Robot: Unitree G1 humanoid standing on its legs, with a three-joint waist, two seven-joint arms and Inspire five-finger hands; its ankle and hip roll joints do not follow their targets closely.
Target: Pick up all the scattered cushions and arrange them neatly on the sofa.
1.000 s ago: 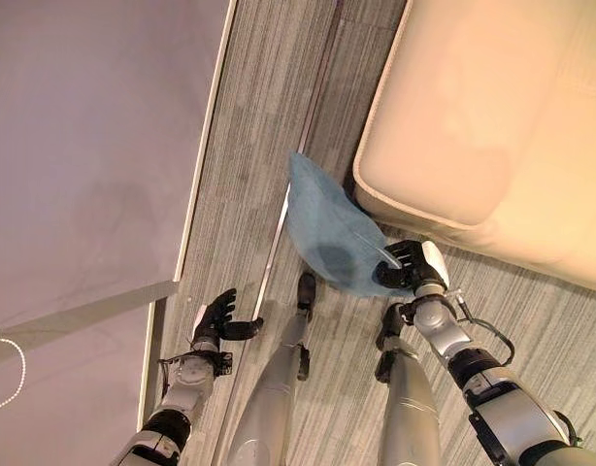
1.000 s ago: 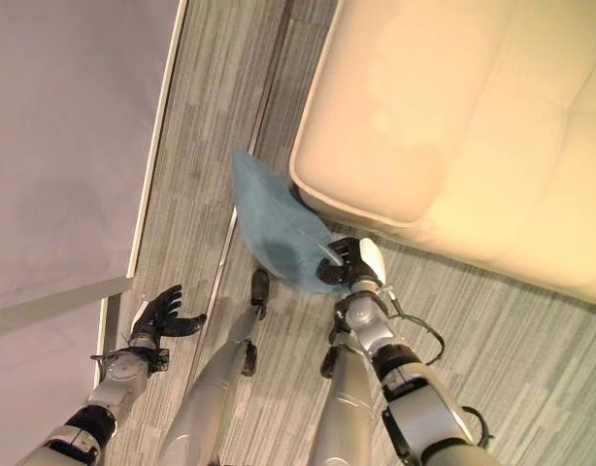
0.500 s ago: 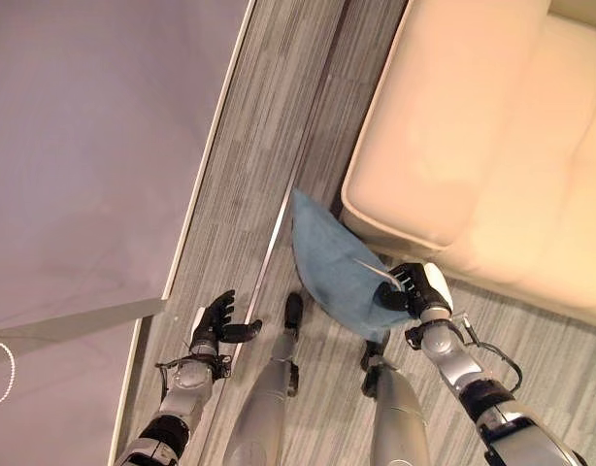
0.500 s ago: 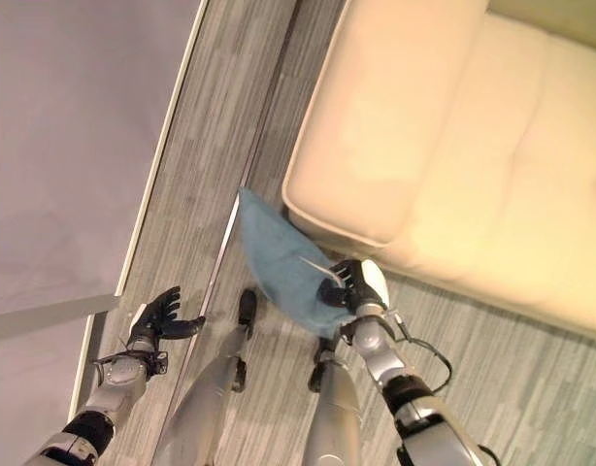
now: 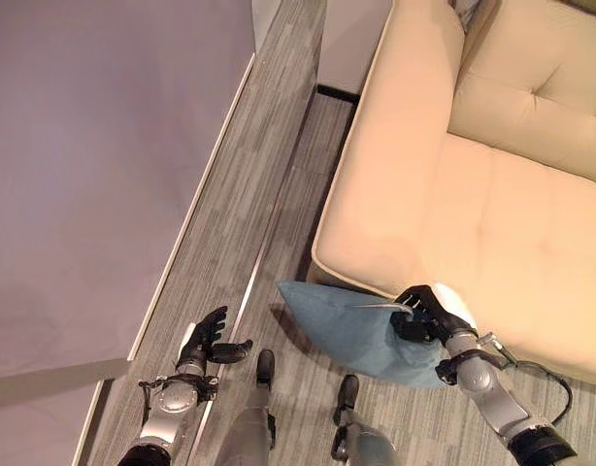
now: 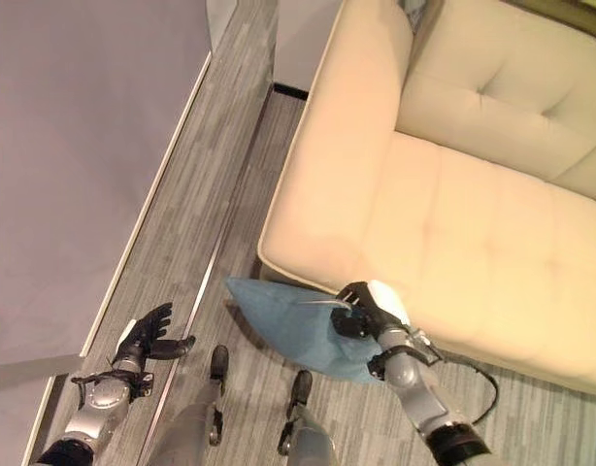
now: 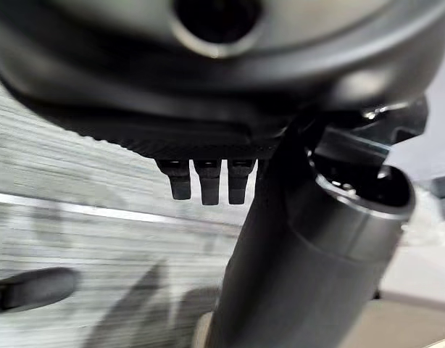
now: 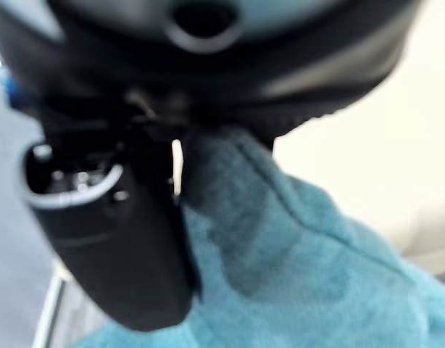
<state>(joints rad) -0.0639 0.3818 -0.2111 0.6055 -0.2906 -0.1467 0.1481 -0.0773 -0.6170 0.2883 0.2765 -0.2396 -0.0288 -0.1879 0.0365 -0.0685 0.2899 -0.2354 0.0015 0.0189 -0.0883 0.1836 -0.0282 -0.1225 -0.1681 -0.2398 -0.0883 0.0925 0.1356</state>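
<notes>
A blue cushion (image 5: 342,325) hangs just off the floor against the front edge of the cream sofa (image 5: 473,194). My right hand (image 5: 426,315) is shut on the cushion's right end, its fingers curled into the cloth (image 8: 295,246). The same cushion (image 6: 288,325) stretches leftward from that hand (image 6: 361,316) in the right eye view. My left hand (image 5: 207,341) hovers open over the floor at the lower left, holding nothing, its fingers (image 7: 202,179) relaxed.
The sofa's seat and back cushion (image 6: 492,97) fill the right side. A pale rug or panel (image 5: 94,165) with a light border covers the left. A strip of grey wood-grain floor (image 5: 259,204) runs between them.
The camera has tilted up, showing more of the sofa. My right hand has carried the cushion rightward and closer to the sofa's front edge, the cushion now lying more level. The left hand has moved up and sideways, still open and empty.
</notes>
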